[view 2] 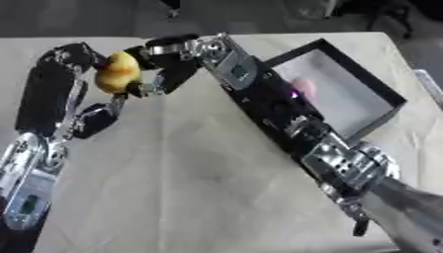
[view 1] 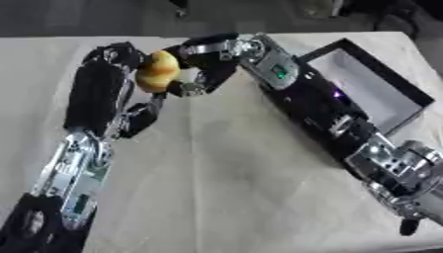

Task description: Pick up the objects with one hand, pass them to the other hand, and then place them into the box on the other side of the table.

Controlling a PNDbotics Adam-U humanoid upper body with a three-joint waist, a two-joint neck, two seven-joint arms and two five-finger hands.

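A yellow, rounded toy (view 1: 157,71) hangs above the far left part of the table, between my two hands. My left hand (view 1: 102,89) comes up from the lower left and its curled fingers touch the toy's left side. My right hand (view 1: 206,57) reaches across from the right, with fingers curled above and below the toy's right side. A black box with a white inside (view 2: 364,75) lies at the far right of the table. My right forearm crosses over the box's left edge and hides it.
A small pink thing (view 2: 303,87) shows inside the box beside my right forearm. The table is covered with a beige cloth (view 1: 234,188). Its far edge runs just behind the hands, with dark floor beyond.
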